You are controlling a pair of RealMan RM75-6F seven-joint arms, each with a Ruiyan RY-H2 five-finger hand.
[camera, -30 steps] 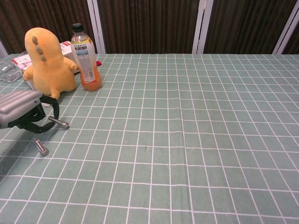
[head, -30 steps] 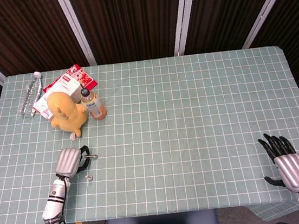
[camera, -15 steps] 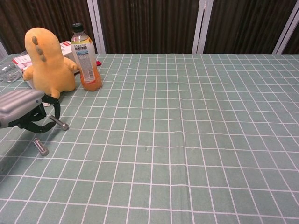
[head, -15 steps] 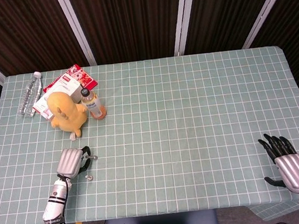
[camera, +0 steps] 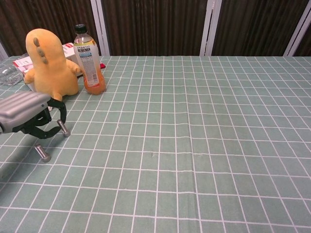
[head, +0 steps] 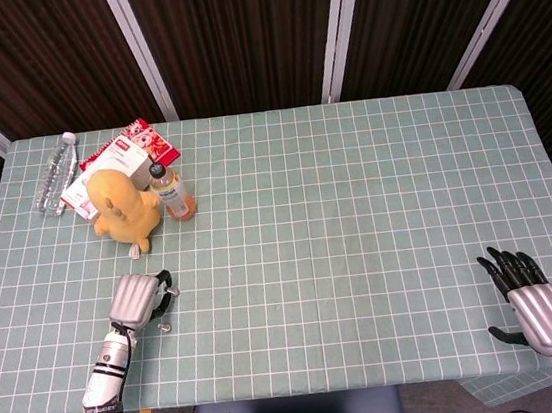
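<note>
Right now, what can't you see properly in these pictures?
- Left hand: chest view's edge cuts it; whether its fingers hold a small metal piece is unclear in both views.
- Right hand: head view only, outside the chest view.
- Boxes: partly hidden behind the plush.
- Clear bottle: cut by the chest view's edge.
- Juice bottle label: too small to read.

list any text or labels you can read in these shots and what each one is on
No text can be read with confidence.
Orange drink bottle: white label with dark print, too small to read.
Red and white box behind the yellow plush toy: printed pictures and lettering, blurred.
Clear water bottle: no readable label.
Left hand and right hand: no markings visible.
</note>
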